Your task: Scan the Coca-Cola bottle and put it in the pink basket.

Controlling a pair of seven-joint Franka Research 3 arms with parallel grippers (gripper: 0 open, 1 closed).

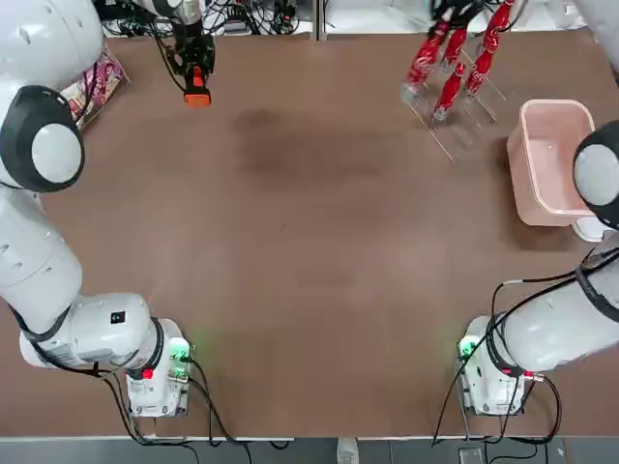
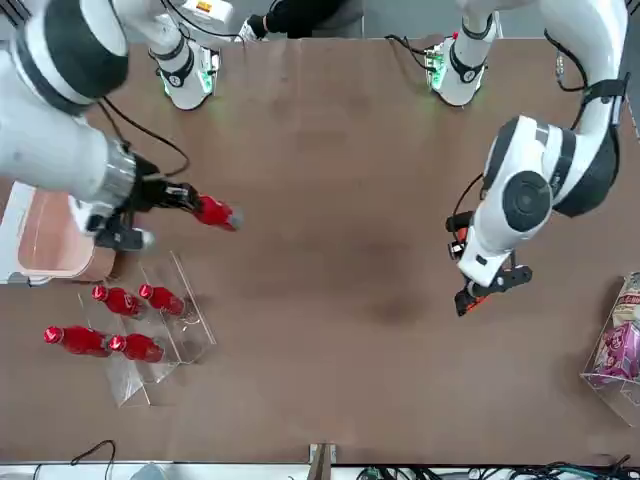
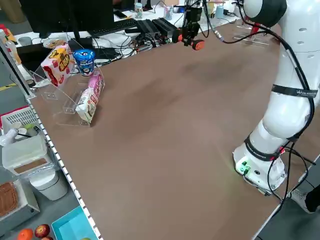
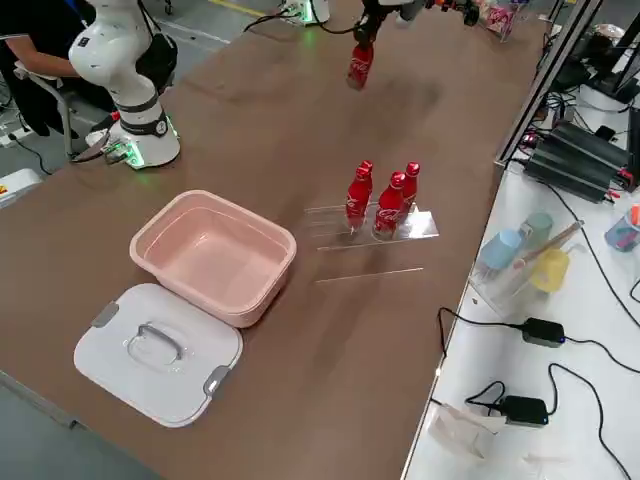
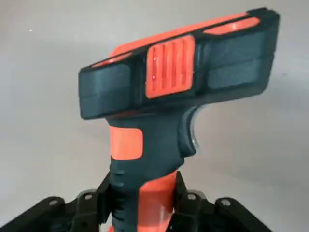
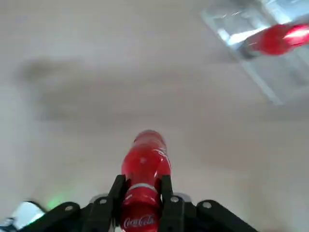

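Note:
My right gripper [image 2: 172,196] is shut on a red Coca-Cola bottle [image 2: 212,212] and holds it above the table, on the robot's near side of the rack. In the right wrist view the bottle [image 6: 145,162] sits between the fingers [image 6: 117,192], base pointing away. Several identical red bottles [image 2: 118,300] stand in the clear rack [image 4: 372,222]. The pink basket [image 1: 553,159] sits at the table's right edge, with nothing in it that I can see. My left gripper [image 1: 196,68] is shut on the black-and-orange scanner [image 5: 174,82], far left.
A white lid [image 4: 160,350] with a handle lies beside the basket. A clear stand with snack packets [image 3: 80,90] is at the far left corner. Cables and boxes line the far edge behind the table.

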